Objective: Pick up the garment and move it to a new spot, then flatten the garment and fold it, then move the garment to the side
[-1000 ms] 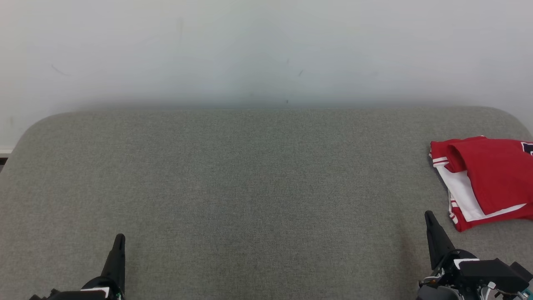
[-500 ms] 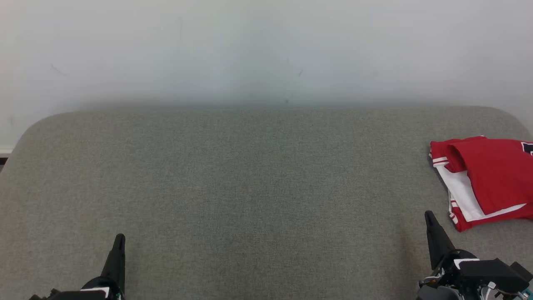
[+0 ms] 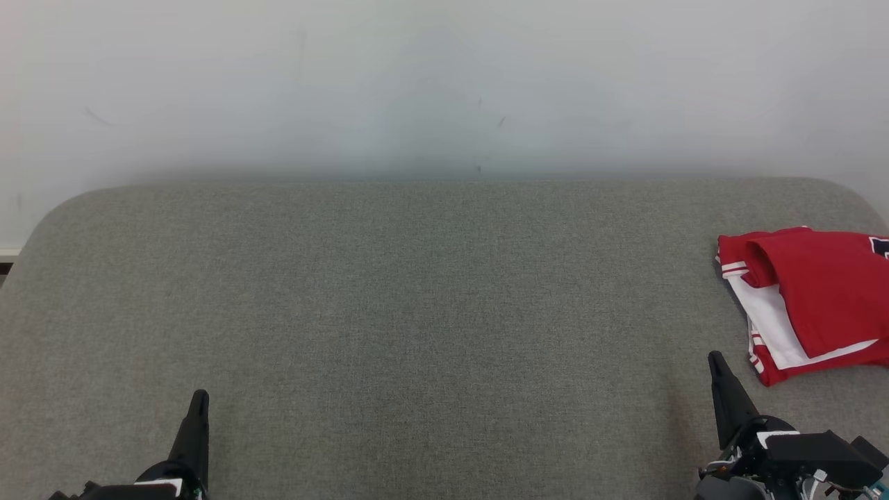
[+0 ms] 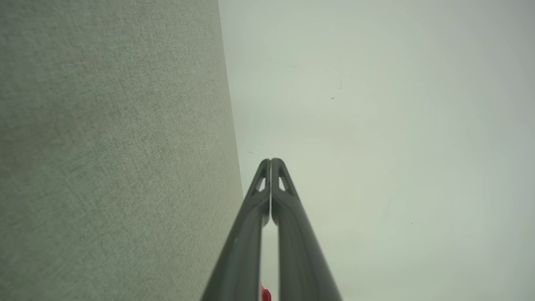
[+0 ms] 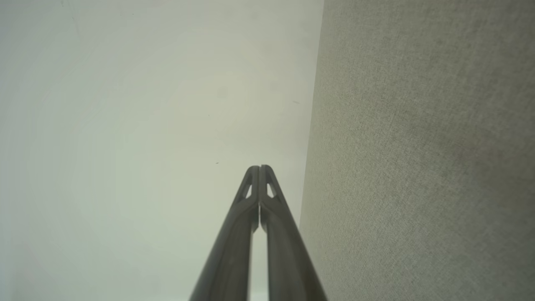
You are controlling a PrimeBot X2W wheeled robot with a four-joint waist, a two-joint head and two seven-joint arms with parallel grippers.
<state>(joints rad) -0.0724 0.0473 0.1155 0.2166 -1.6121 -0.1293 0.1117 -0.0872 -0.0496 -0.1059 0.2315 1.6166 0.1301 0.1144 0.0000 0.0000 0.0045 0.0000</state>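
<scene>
Head view
- garment [image 3: 826, 292]: red with white panels and striped trim, lying in layers at the far right of the grey padded surface [image 3: 417, 292]; its right part runs out of the picture.
- left gripper [image 3: 198, 399]: low at the left, fingers pressed together, holding nothing, well apart from the garment.
- right gripper [image 3: 715, 361]: low at the right, fingers pressed together and empty, near the garment's lower left corner but not touching it.
- wall [image 3: 417, 83]: pale and plain, behind the surface.
- stage, as a judgement: the garment looks folded and set aside, so the task seems at or near its end.

Left wrist view
- left gripper [image 4: 271, 161]: both fingers meet along their length, with no cloth between them.
- surroundings: the grey padded surface [image 4: 108, 146] is on one side, the wall [image 4: 397, 125] on the other.
- garment [image 4: 265, 294]: a small red scrap shows at the bottom edge between the finger bases.

Right wrist view
- right gripper [image 5: 259, 167]: tips are closed flat on each other and empty.
- surroundings: the wall [image 5: 146, 125] is on one side, the grey padded surface [image 5: 418, 146] on the other.

Risks
- nudged fold: any sweep of the right arm toward its own side could catch the nearby corner and drag the layers open.
- closed approach: reaching for the cloth with fingers together would push it rather than grip it.
- edge: how close the garment's hidden side lies to the surface's rim cannot be told; a push that way might slide it off.
</scene>
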